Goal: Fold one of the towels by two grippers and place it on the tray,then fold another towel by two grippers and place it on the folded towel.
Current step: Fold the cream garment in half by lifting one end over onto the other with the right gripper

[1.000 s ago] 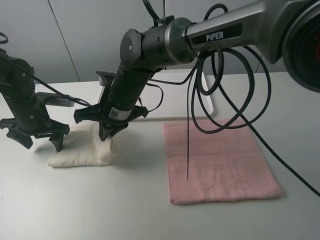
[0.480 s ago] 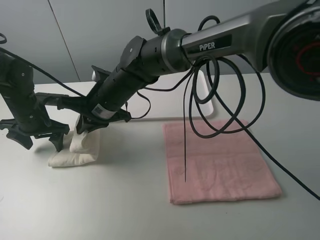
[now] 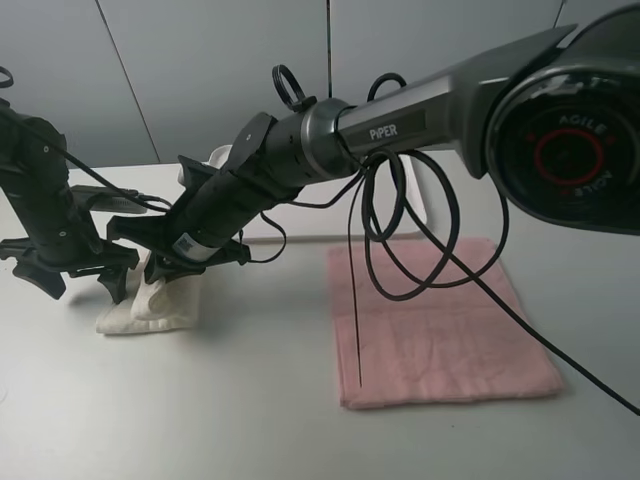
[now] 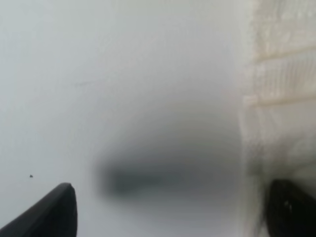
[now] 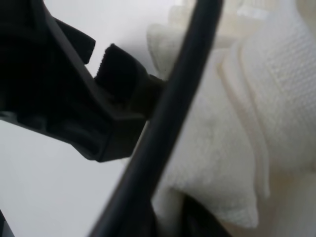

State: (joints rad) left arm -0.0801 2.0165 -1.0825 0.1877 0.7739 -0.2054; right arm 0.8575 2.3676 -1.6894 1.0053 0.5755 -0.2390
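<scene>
The cream towel [image 3: 172,310] is seen bunched and partly folded on the grey desk [image 3: 200,410], at the left side of the exterior high view, well apart from the pink towel [image 3: 440,330]. The right hand [image 3: 160,272] is stretched across the middle of the desk to that side, and its jaws are closed together on a raised fold of the cream towel, so that one flap is held up above the rest of the cloth, which lies on the desk. In the right wrist view the white terry is shown pressed close against the dark fingers, with a black cable crossing in front. The left hand [image 3: 82,285] is held low just beside the cream towel's outer edge, its jaws spread wide apart and nothing gripped between them; in the left wrist view one fingertip is seen over the towel's border and the other over bare desk. The pink towel is spread flat and unfolded on the right part of the desk. The white tray [image 3: 305,222] is placed behind both towels, largely hidden by the right arm. Loops of black cable [image 3: 354,320] are hung from that arm above the pink towel.
</scene>
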